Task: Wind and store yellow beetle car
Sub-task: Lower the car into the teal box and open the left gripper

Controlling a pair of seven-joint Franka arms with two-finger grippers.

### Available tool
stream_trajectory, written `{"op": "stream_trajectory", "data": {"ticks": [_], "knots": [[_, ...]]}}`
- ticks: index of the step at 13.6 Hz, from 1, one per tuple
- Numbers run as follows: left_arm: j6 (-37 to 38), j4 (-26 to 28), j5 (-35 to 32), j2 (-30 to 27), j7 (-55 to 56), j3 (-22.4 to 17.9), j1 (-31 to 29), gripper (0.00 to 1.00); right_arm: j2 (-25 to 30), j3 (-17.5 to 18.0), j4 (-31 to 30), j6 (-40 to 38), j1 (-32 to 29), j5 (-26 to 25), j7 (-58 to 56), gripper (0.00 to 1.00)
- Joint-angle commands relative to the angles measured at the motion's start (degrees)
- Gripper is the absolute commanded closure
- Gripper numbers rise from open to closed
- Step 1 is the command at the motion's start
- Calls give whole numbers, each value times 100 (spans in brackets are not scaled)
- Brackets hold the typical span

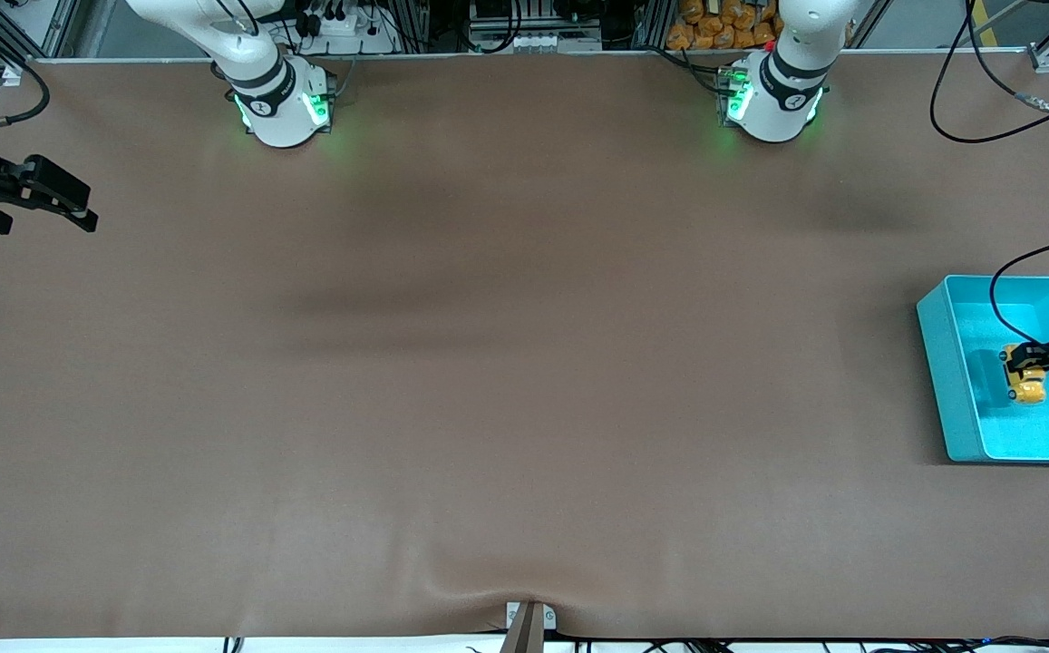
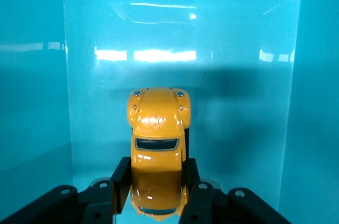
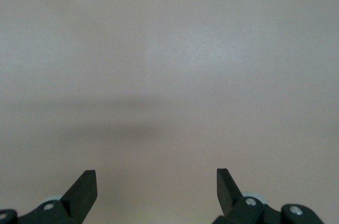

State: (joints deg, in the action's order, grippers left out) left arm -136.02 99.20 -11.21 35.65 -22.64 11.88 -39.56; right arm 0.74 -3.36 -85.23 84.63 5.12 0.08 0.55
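Observation:
The yellow beetle car (image 1: pixel 1026 382) (image 2: pixel 158 144) is inside the teal bin (image 1: pixel 946 363) (image 2: pixel 42 107) at the left arm's end of the table. My left gripper (image 1: pixel 1024 360) (image 2: pixel 157 179) is shut on the car, its black fingers (image 2: pixel 121 181) pressed against both sides of the rear half of the body. The car's rounded hood points away from the wrist, over the bin's floor. My right gripper (image 1: pixel 87 210) (image 3: pixel 156 181) waits open over the bare table at the right arm's end, nothing between its fingers.
The brown table mat (image 1: pixel 506 363) stretches between the two arm bases (image 1: pixel 284 104) (image 1: pixel 773 100). A black cable (image 1: pixel 1000 290) loops over the bin. A small metal clamp (image 1: pixel 530 618) sits at the table's front edge.

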Motion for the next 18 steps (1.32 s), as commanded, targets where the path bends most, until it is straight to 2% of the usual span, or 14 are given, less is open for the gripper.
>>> {"op": "stream_trajectory", "data": {"ticks": [1, 3, 4, 6, 9, 12, 16, 18], "knots": [[-232, 82, 40, 100, -118, 42, -69, 100, 32, -15, -11, 1, 15, -8, 51, 0], [-241, 91, 22, 179, -118, 33, -78, 100, 32, -24, -11, 1, 15, -8, 51, 0], [-241, 82, 13, 205, -118, 42, -95, 87, 32, -15, -11, 1, 15, -8, 51, 0], [-241, 108, 4, 206, -127, 42, -96, 0, 32, -15, -11, 1, 15, -9, 51, 0], [-215, 91, 4, -13, -127, 86, -52, 0, 32, -15, -11, 1, 15, -8, 51, 0], [-110, 91, 4, -557, -136, 226, -43, 0, 32, -15, -11, 1, 15, -9, 51, 0], [609, 56, 101, -1410, -66, 542, -78, 0, 32, -15, -11, 1, 15, -8, 51, 0], [1092, 64, 389, -1875, -30, 526, 166, 0, 32, -15, -11, 1, 15, -17, 51, 0]]}}
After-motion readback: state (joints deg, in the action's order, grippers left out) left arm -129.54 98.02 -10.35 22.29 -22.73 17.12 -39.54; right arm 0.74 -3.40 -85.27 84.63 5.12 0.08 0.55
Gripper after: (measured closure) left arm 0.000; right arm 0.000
